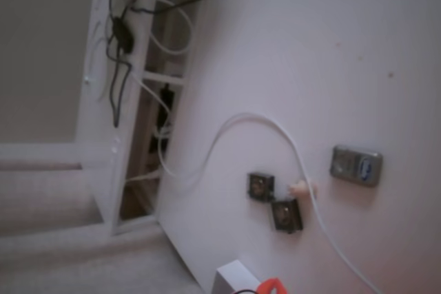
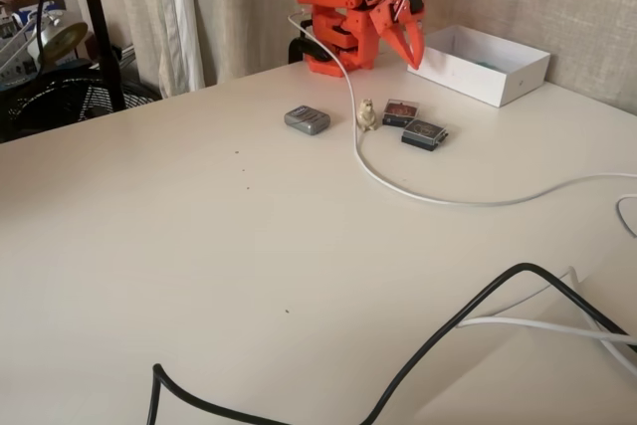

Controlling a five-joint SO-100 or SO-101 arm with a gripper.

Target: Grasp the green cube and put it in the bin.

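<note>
Green cube (image 2: 489,65), teal sliver inside bin (image 2: 476,81)

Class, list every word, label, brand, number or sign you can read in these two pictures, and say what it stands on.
None can be read.
Grey device: a small blue patch shows in a fixed view, too blurred to read.
Two dark square pieces: faint markings on top, too small to read.
White bin: plain.
</note>
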